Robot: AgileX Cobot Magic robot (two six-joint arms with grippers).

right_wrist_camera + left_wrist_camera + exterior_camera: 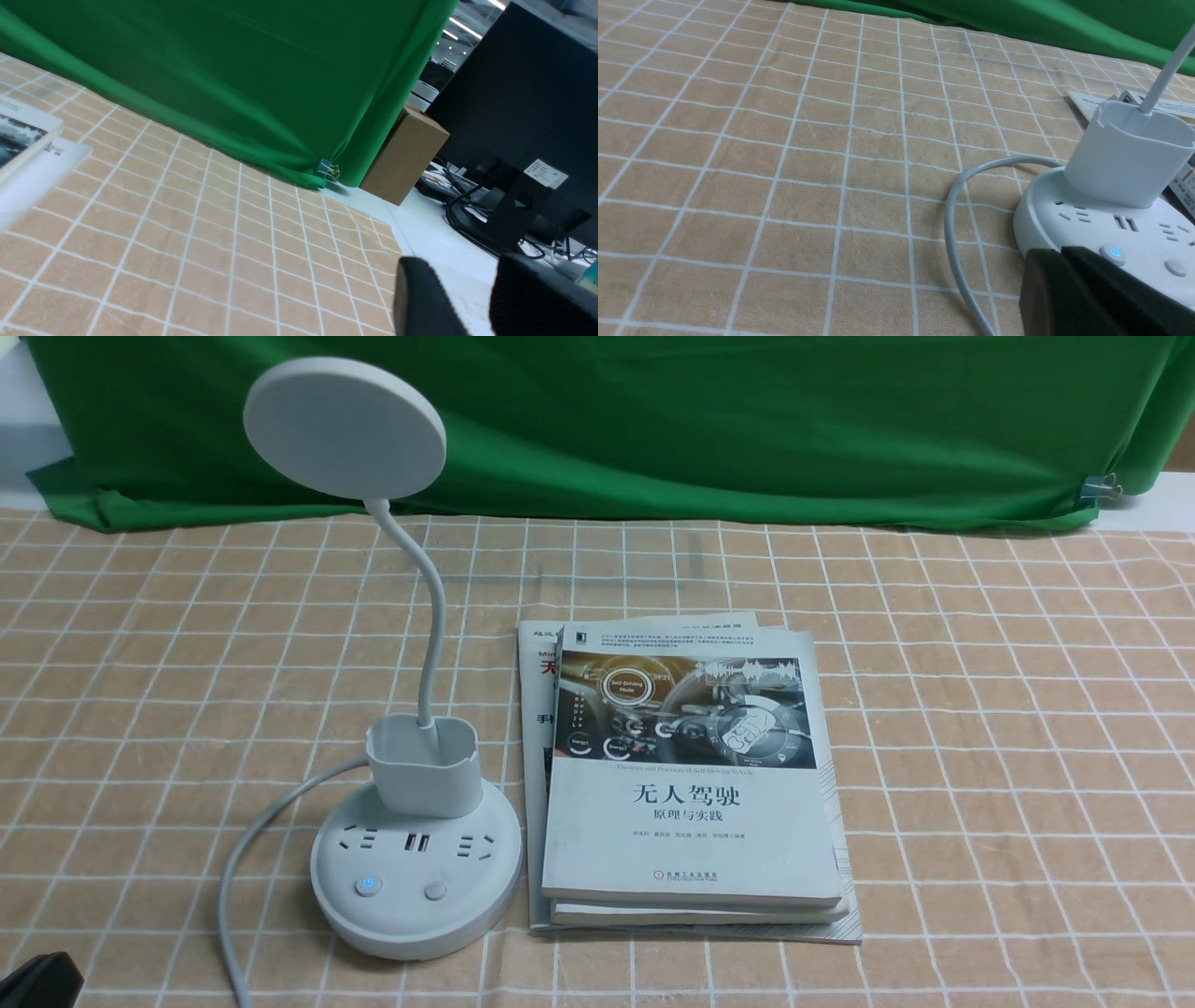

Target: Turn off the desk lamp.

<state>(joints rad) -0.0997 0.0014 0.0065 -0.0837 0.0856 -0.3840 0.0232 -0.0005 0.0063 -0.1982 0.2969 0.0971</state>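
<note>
While L tool (1083, 289) is near desk lamp (415, 873), books (691, 784) beside.

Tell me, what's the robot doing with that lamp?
Nothing is touching it yet. The white plastic desk lamp with its round disc head stands beside a stack of paperback books on the checked tablecloth. Its left button glows blue. The left gripper is close to the lamp's base; the right gripper is off to the side.

My black claw (1092, 289) sits by the white desk lamp (415, 840), one button glowing blue; tan tabletop cloth (980, 709) with white grid, green backdrop (700, 420).
</note>
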